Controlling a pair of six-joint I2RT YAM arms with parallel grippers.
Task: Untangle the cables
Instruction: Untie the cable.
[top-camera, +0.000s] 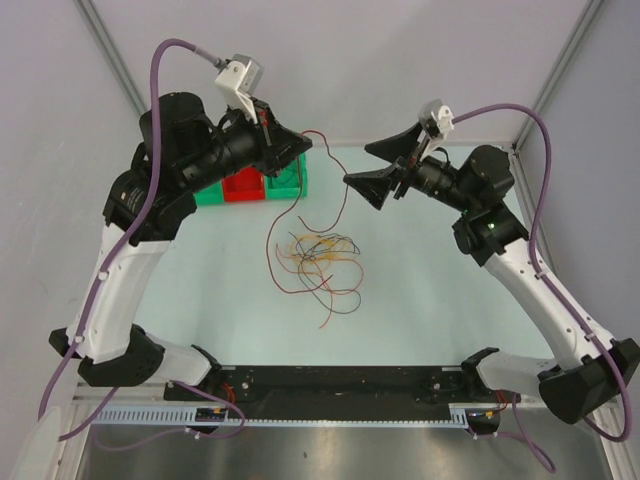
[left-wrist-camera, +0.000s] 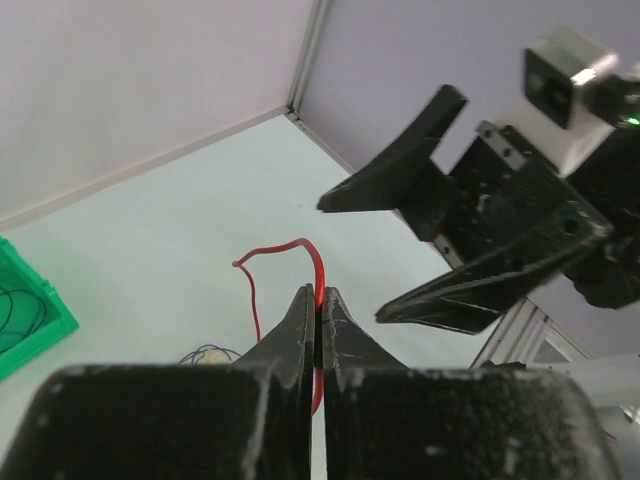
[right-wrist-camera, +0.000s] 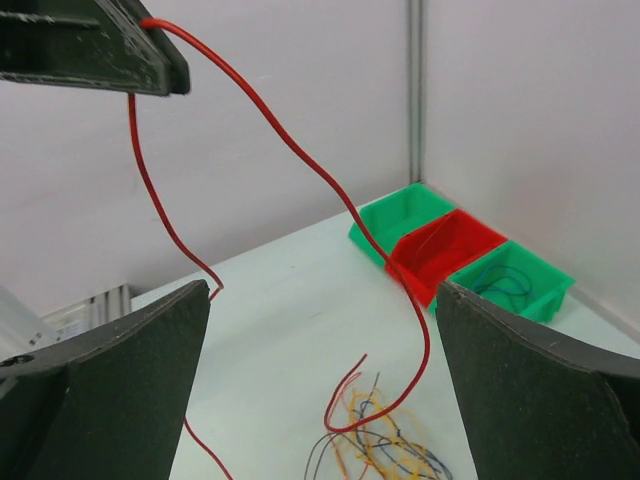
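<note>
My left gripper (top-camera: 304, 142) is shut on one red cable (top-camera: 346, 192) and holds it high above the table; in the left wrist view the cable (left-wrist-camera: 302, 244) comes out between the closed fingertips (left-wrist-camera: 318, 293). The cable hangs in a long curve down to the tangle of thin red, orange, yellow and dark cables (top-camera: 320, 252) on the table. My right gripper (top-camera: 358, 165) is open and empty, raised, facing the left gripper. In the right wrist view, the red cable (right-wrist-camera: 290, 150) hangs between its wide-apart fingers (right-wrist-camera: 130, 380) above the tangle (right-wrist-camera: 385, 445).
A row of bins, green (top-camera: 215, 190), red (top-camera: 243, 186) and green (top-camera: 290, 180), stands at the back left under my left arm. In the right wrist view the near green bin (right-wrist-camera: 510, 282) holds thin cables. Enclosure walls stand behind and at the sides.
</note>
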